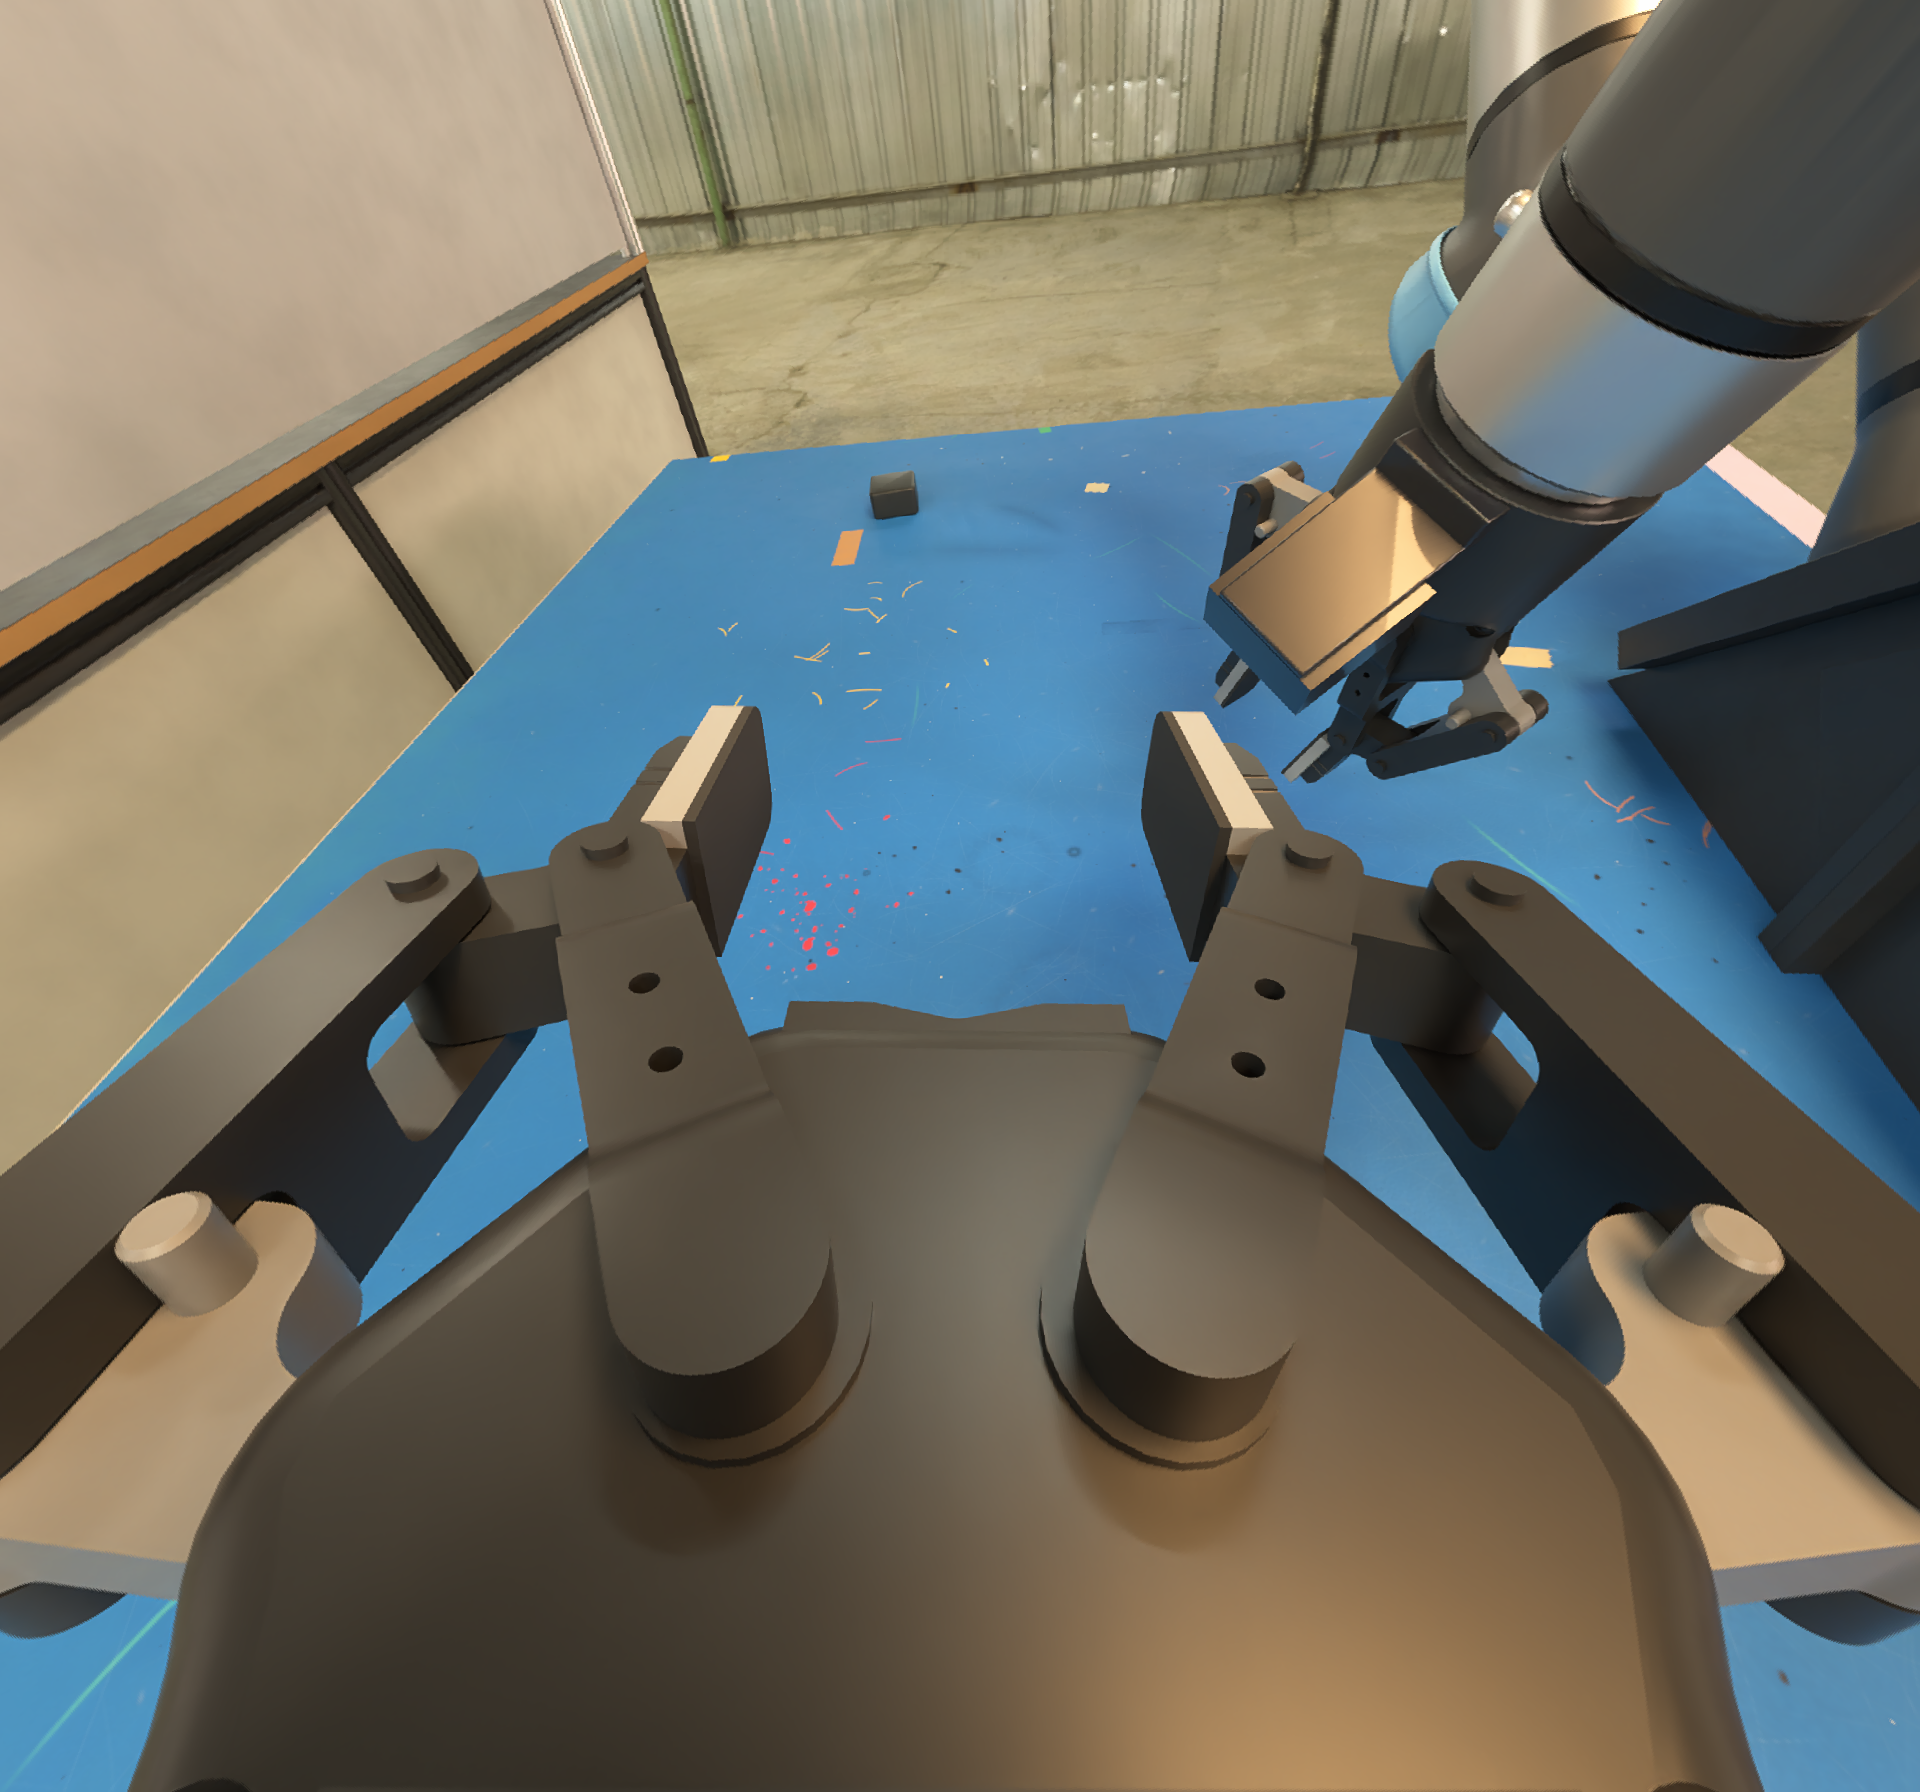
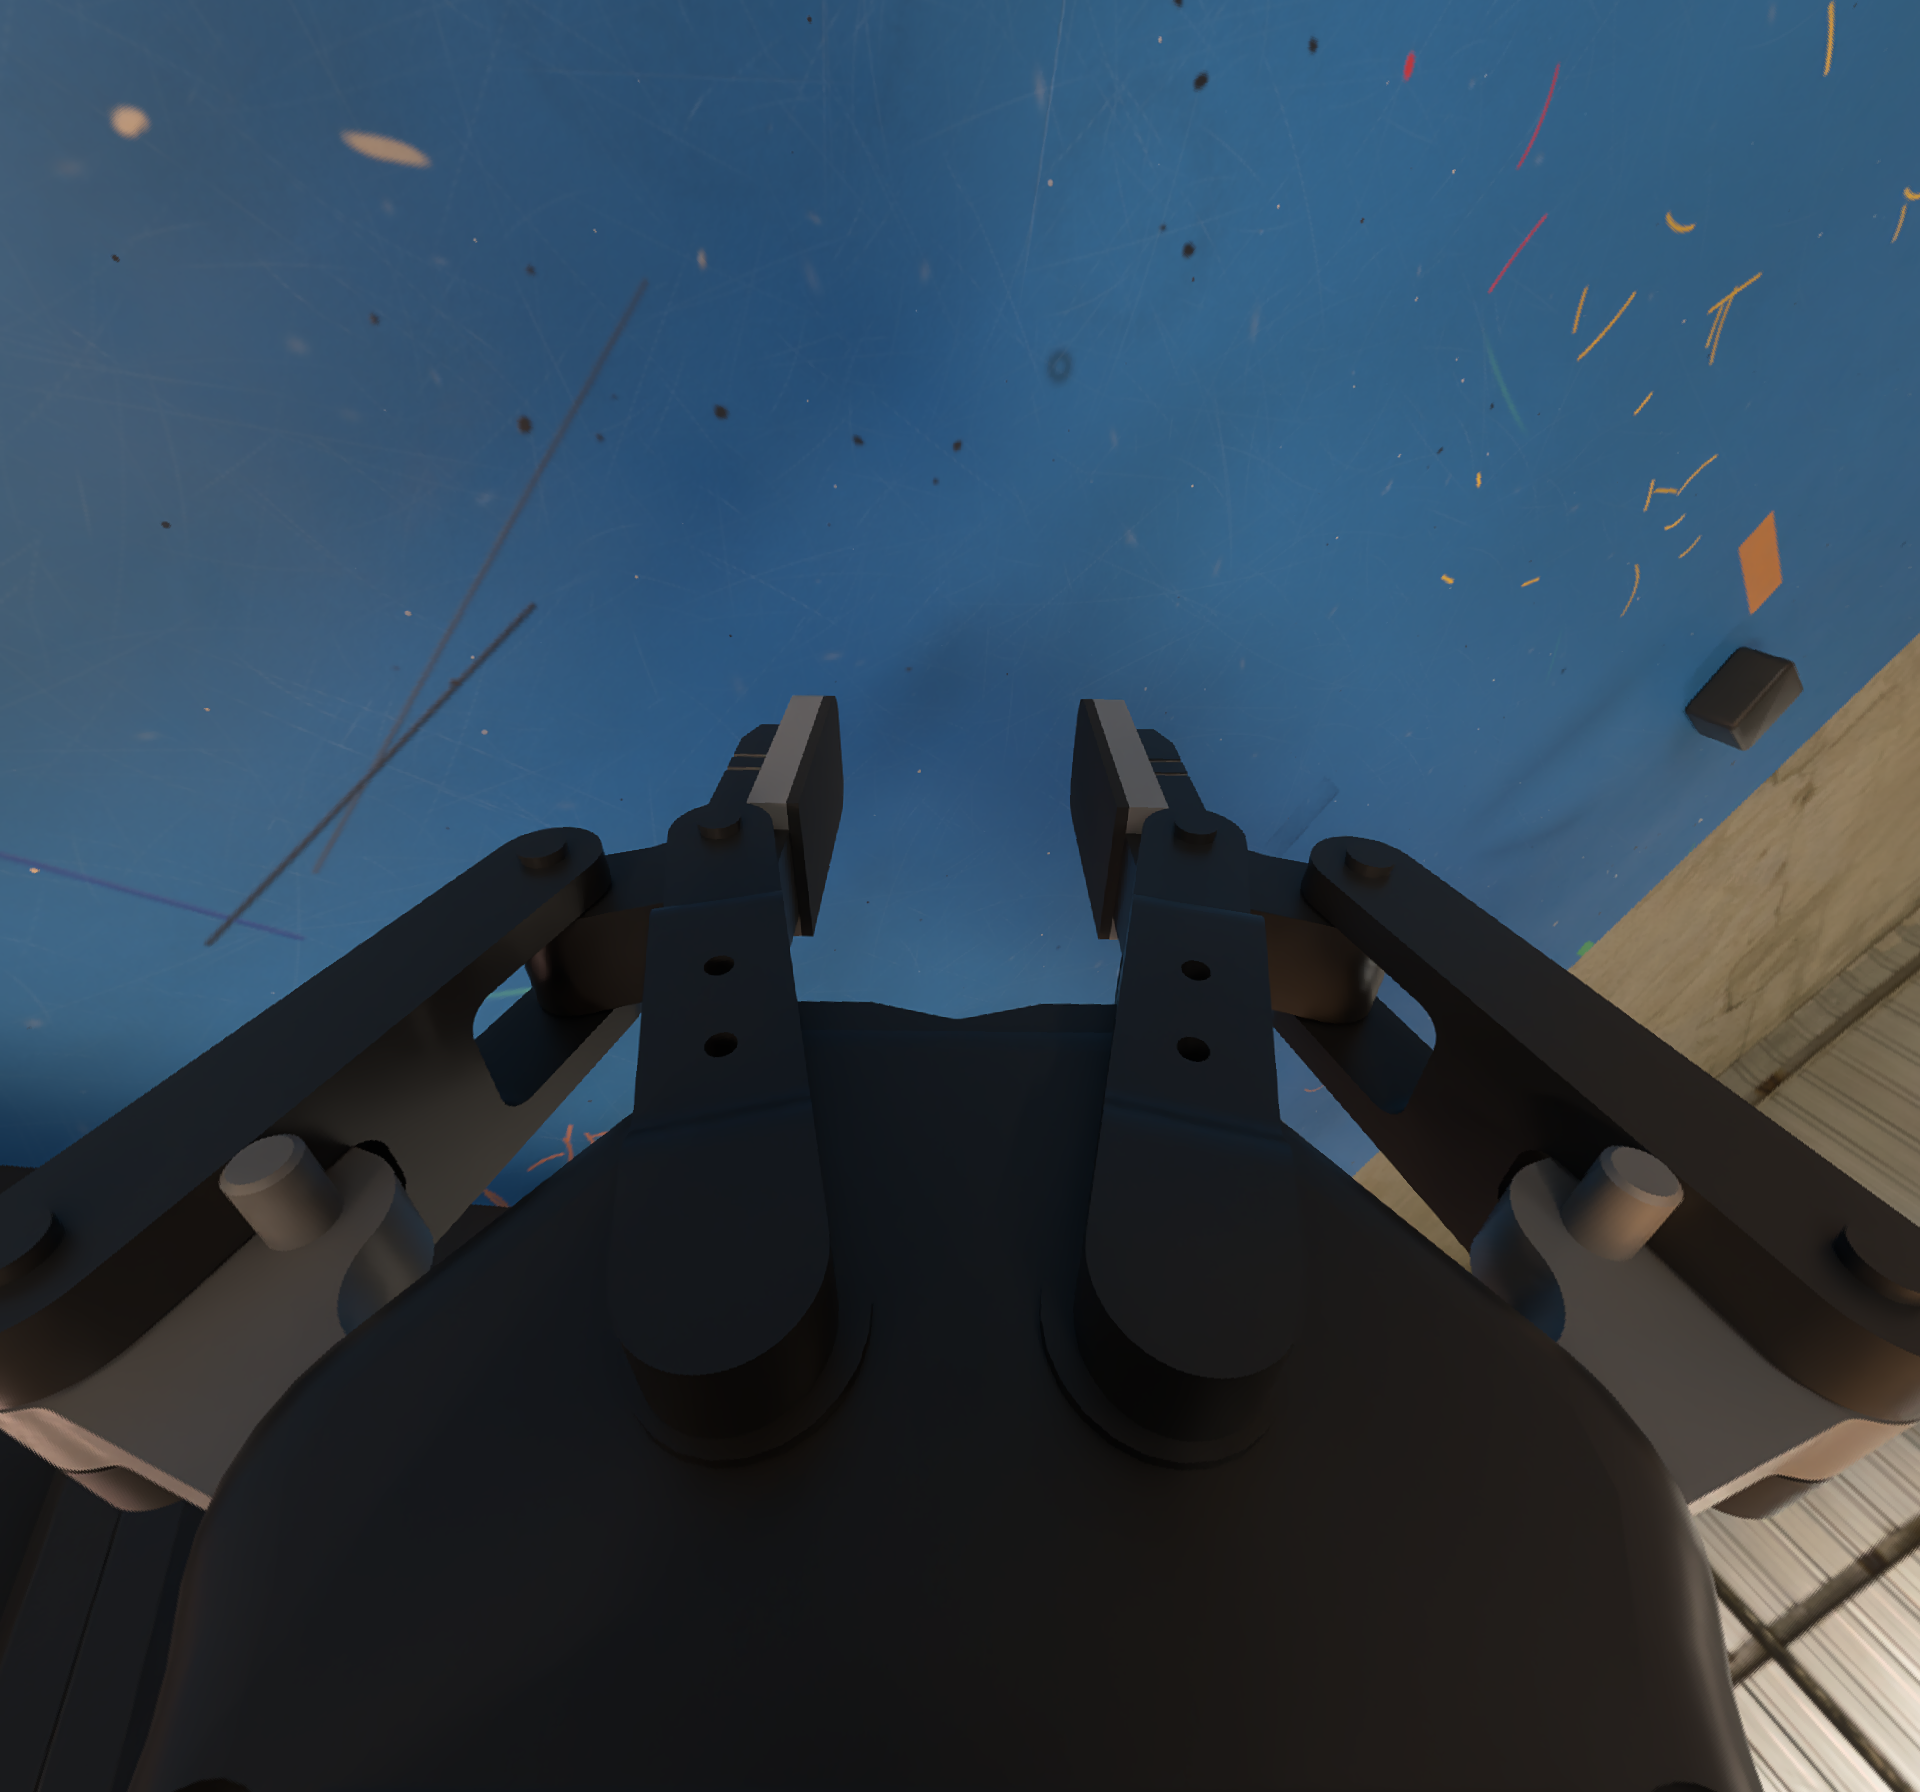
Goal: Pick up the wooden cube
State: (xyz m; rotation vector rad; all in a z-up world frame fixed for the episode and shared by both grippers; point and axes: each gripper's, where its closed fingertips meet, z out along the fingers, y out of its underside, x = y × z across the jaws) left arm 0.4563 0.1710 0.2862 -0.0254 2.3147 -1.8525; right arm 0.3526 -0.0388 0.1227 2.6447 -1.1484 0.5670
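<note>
A small dark cube (image 1: 894,493) sits on the blue table (image 1: 987,682) near its far edge. It also shows in the right wrist view (image 2: 1743,696), at the right, close to the table's edge. My left gripper (image 1: 956,786) is open and empty, above the table's middle and well short of the cube. My right gripper (image 2: 956,797) is open and empty, pointing down at bare table, with the cube off to its right. The right gripper also shows in the left wrist view (image 1: 1273,729), right of the cube.
An orange tape patch (image 1: 848,547) lies just in front of the cube, and shows in the right wrist view (image 2: 1760,560). A dark mount (image 1: 1797,703) stands at the table's right. A panelled wall (image 1: 312,599) runs along the left side. Concrete floor lies beyond the far edge.
</note>
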